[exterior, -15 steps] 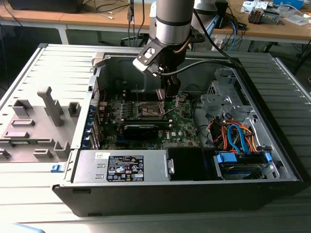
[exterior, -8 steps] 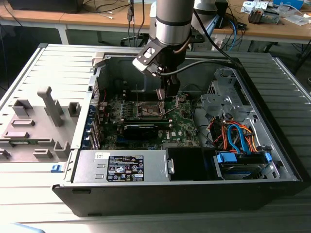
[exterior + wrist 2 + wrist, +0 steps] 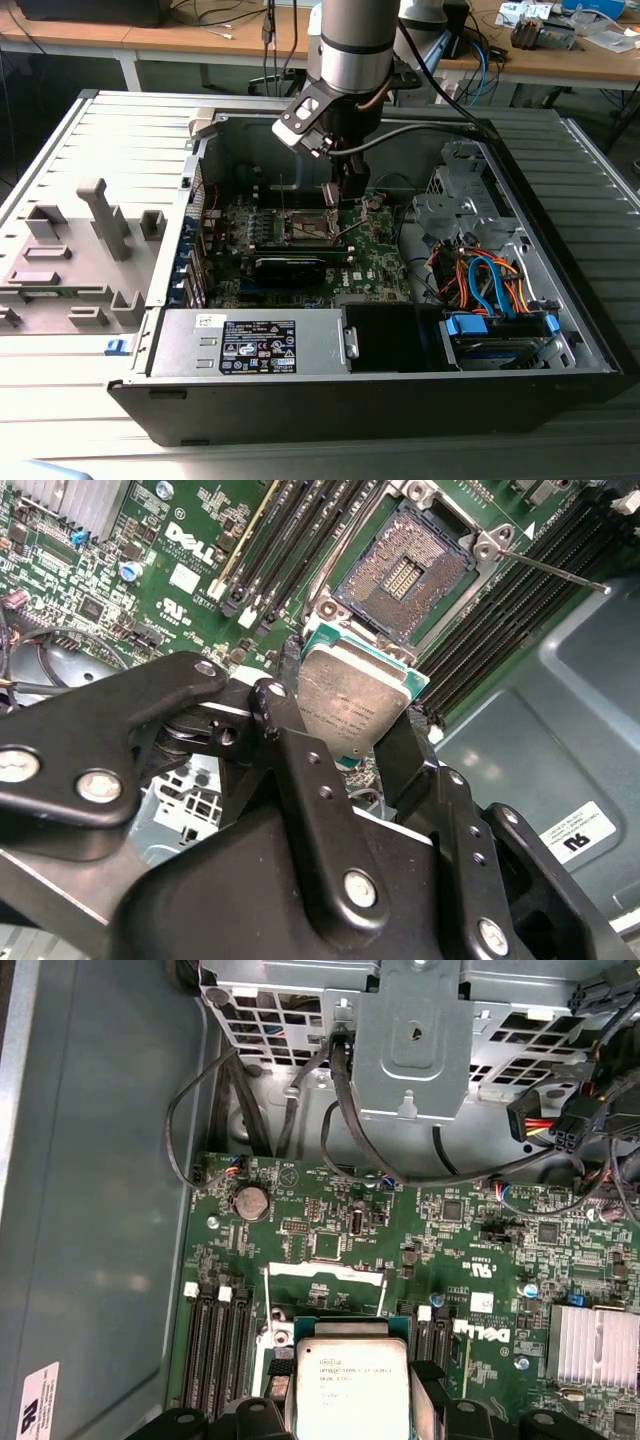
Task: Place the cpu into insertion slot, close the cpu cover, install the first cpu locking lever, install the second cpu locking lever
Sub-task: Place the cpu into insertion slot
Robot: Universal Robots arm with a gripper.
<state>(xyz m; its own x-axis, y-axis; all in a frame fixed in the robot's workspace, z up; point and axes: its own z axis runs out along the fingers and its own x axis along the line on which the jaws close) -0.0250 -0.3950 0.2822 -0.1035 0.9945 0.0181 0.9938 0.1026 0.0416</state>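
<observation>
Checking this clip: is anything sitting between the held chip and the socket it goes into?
Nothing visible. In the second wrist view the gripper holds the chip by its edges close to the socket, whose contact field lies bare. The thin lever sticks out to one side of the socket, off that path.

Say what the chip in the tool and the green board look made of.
The chip: a dull grey metal lid, matte and faintly scuffed, on a thin green base, probably laminate. The board: glossy green laminate, likely fibreglass, judging by its fine printed traces and soldered parts.
</observation>
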